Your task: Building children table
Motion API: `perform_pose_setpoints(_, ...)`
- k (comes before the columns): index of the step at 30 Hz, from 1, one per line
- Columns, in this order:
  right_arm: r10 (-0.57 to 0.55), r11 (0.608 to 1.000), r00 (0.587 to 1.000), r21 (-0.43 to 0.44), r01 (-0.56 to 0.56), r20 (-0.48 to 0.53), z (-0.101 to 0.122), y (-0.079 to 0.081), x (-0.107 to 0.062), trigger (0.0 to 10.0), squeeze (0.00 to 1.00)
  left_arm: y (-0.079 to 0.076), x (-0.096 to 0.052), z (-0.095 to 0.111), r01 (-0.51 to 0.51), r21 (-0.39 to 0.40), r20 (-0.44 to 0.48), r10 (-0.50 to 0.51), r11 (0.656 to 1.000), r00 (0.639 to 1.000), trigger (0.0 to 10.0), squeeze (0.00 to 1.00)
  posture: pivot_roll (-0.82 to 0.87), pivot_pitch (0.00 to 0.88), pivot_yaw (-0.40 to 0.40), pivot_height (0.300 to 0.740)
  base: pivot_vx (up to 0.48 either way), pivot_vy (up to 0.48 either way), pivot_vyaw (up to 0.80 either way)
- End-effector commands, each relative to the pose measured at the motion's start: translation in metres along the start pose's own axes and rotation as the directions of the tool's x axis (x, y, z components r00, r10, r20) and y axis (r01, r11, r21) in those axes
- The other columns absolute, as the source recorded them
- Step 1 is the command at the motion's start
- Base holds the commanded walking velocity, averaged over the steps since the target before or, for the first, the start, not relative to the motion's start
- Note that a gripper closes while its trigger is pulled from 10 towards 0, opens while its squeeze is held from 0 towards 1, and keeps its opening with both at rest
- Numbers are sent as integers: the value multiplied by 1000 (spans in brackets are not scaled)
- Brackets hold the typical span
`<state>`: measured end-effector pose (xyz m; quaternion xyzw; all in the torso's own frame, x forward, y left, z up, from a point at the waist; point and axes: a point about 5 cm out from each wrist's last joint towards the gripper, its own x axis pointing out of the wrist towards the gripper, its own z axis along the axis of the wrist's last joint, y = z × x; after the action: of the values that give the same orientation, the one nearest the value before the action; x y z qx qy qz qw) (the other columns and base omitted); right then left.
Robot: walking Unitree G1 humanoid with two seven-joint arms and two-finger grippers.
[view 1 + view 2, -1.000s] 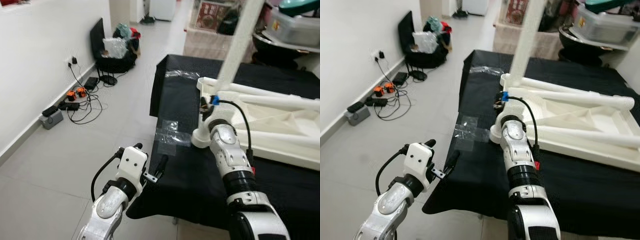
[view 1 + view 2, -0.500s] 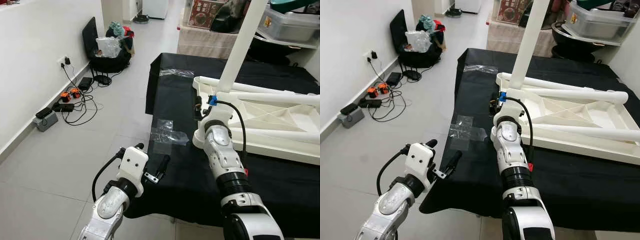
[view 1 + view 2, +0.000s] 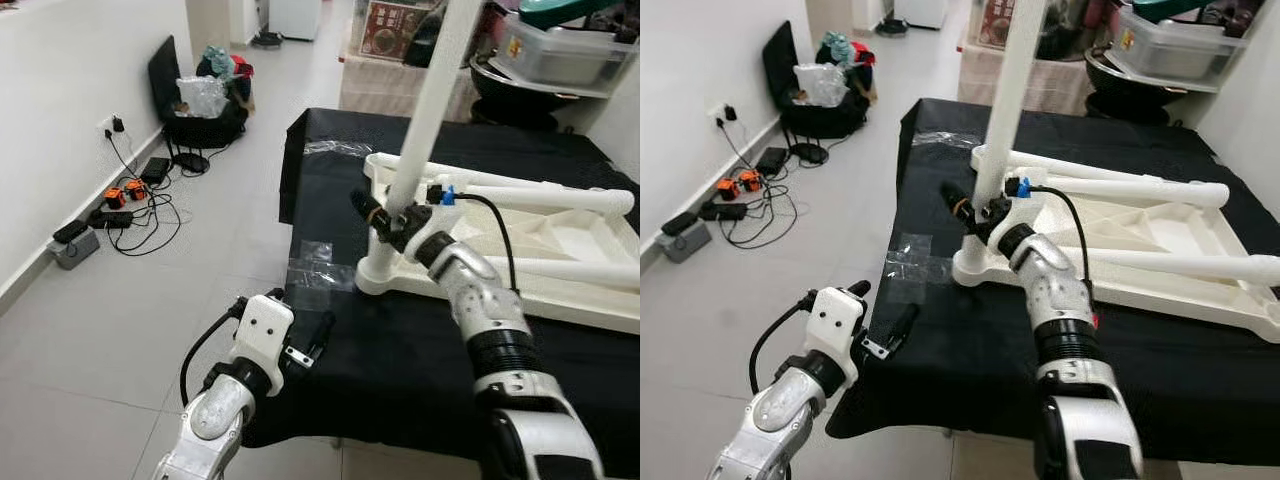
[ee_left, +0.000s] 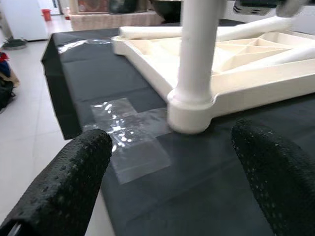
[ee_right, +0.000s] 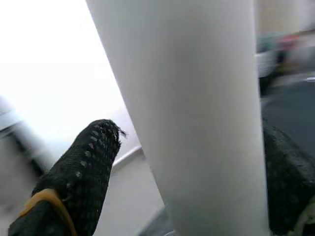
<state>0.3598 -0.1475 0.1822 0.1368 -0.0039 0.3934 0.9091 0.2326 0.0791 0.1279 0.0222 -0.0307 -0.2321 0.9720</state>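
One white plastic table is lying upside down on a black cloth, its ribbed underside facing up and round legs lying across the frame. One leg is standing upright in the corner socket nearest the cloth's edge, beside a patch of clear tape. Right gripper is open around that leg just above the socket, a finger on either side. Left gripper is hovering low at the cloth's near edge, spread apart, grasping nothing.

Table frame on cloth, leg upright at its left corner, cables far left.
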Motion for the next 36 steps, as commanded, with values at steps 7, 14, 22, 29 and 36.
perform_pose_setpoints(7, 415, 910, 899, 64, -411, -136, -23, 41, 3, 10000, 0, -3, 0, -3, 7, -7, -12, -7, 1000, 1000, 10000, 0, 51, 0, -95, 740, 0, 0, 0)
perform_pose_setpoints(14, 335, 942, 937, 22, -335, -102, -21, 34, 16, 0, 0, -4, 0, -3, 7, -7, -12, -7, 1000, 1000, 10000, 0, 58, 0, -102, 740, 0, 0, 0)
perform_pose_setpoints(22, -134, 984, 990, -124, 127, -50, -10, 6, 33, 0, 0, -4, -1, -4, 10, -6, -13, -10, 1000, 1000, 10000, 0, 57, 0, -101, 740, 0, 0, 0)
perform_pose_setpoints(29, -474, 870, 881, -162, 466, -9, -9, -4, 34, 0, 0, -4, 0, -3, 10, -6, -14, -10, 1000, 1000, 10000, 0, 53, 0, -98, 740, 0, 0, 0)
perform_pose_setpoints(36, -601, 790, 799, -139, 597, 13, -25, 20, 45, 10000, 0, -4, 0, -3, 9, -6, -12, -9, 1000, 1000, 10000, 0, 50, 0, -102, 740, 0, 0, 0)
